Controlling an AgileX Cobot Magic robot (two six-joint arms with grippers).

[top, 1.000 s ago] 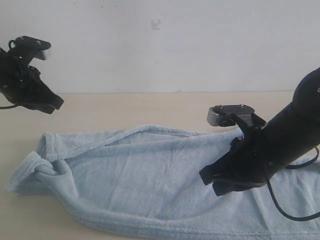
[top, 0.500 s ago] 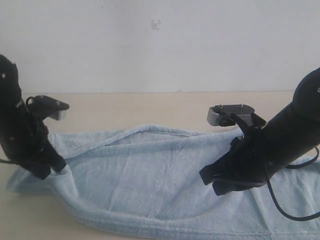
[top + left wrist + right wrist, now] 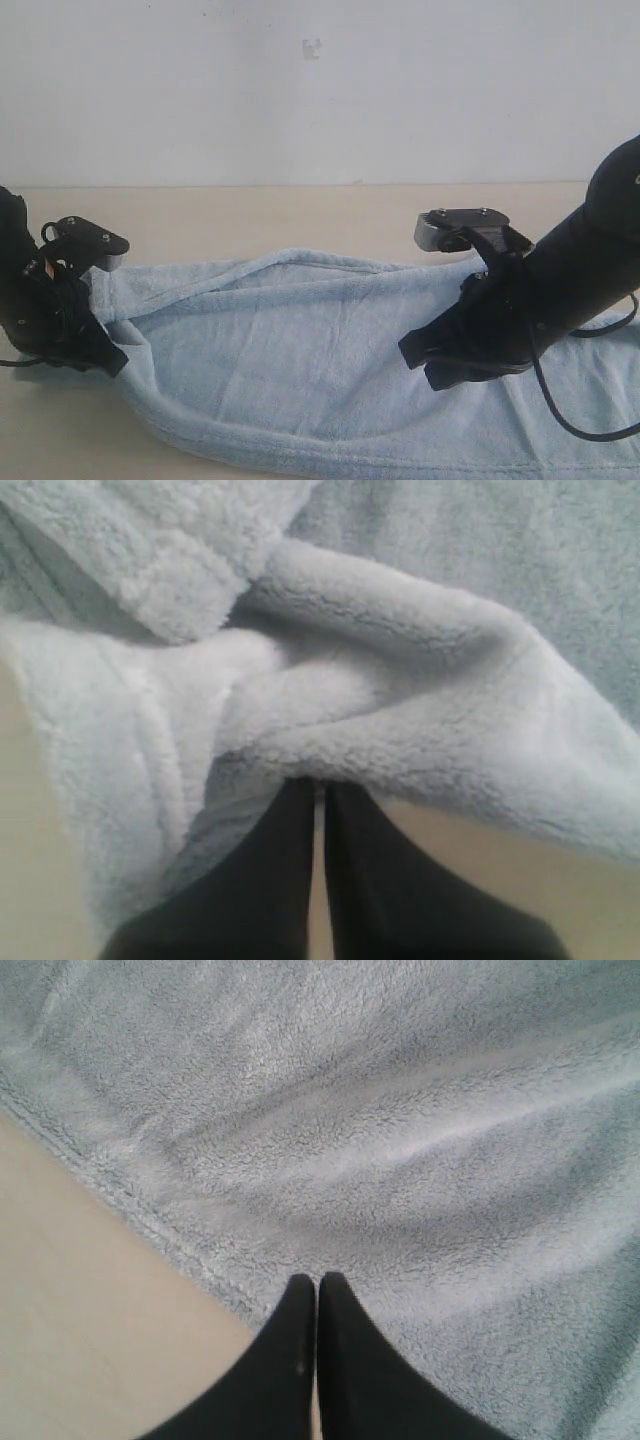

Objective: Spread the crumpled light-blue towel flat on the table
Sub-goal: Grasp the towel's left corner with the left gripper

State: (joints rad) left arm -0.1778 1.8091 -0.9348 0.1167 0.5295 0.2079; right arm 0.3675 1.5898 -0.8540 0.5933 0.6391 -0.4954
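Observation:
The light-blue towel [image 3: 300, 360] lies stretched across the beige table [image 3: 300, 215], with its far edge folded over and its left end bunched. My left gripper [image 3: 112, 362] is down at that bunched left end. In the left wrist view its fingers stand shut [image 3: 320, 785] with their tips against a thick fold of the towel [image 3: 400, 680]; only a thin slit shows between them. My right gripper [image 3: 418, 366] hovers over the towel's right part, shut [image 3: 318, 1280], with nothing held, just above the terry [image 3: 400, 1140] near its hemmed edge.
A white wall rises behind the table. Bare table [image 3: 80, 1290] shows beside the hem in the right wrist view and under the fold [image 3: 480, 860] in the left wrist view. The right arm's cable trails over the towel's right end [image 3: 590, 430].
My left arm has come down from high at the left to the towel's bunched left end, now covering that corner. The right arm has not moved.

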